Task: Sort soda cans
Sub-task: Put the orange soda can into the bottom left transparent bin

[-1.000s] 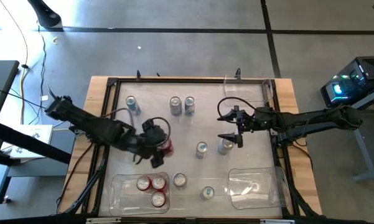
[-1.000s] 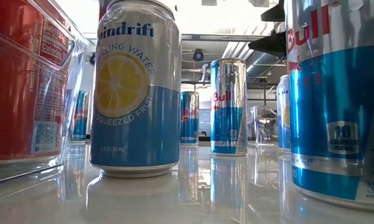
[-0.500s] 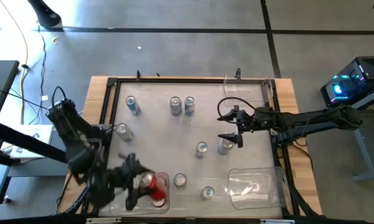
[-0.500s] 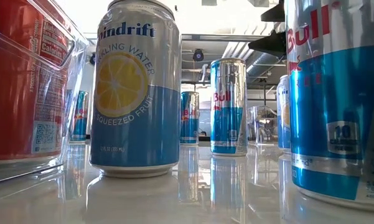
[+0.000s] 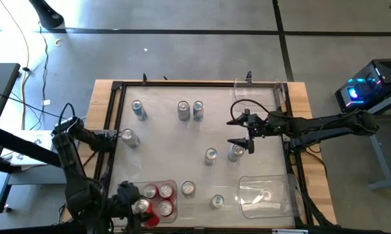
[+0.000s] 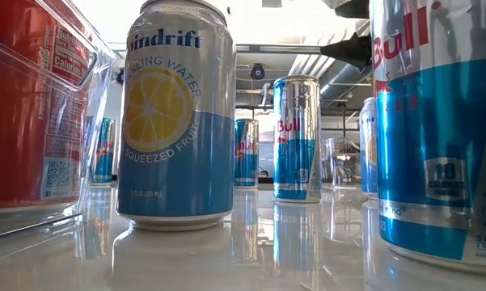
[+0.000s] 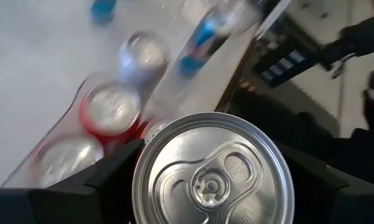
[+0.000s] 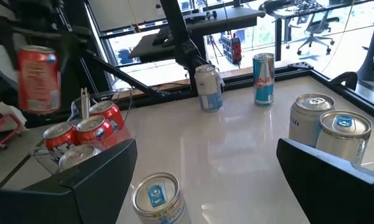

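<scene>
While we look straight down on the table, we see the left gripper at the near left corner, over the left clear bin, with its jaws closed on a red can whose silver top fills the left wrist view between the two dark fingers. From the right wrist view that same can hangs upright in the air above the bin, apart from the three red cans already standing inside it. Across the table, the right gripper hovers over the right middle with its jaws spread wide and holding nothing; a silver can stands just beside its near finger and a blue can stands near that one. We count two more cans side by side toward the far edge, another can at the far left, and one near the left rail. Near the front edge, a lemon-printed can stands just right of the left bin, and another blue can stands between it and the right clear bin. Whether something small lies inside that right bin we cannot tell.
</scene>
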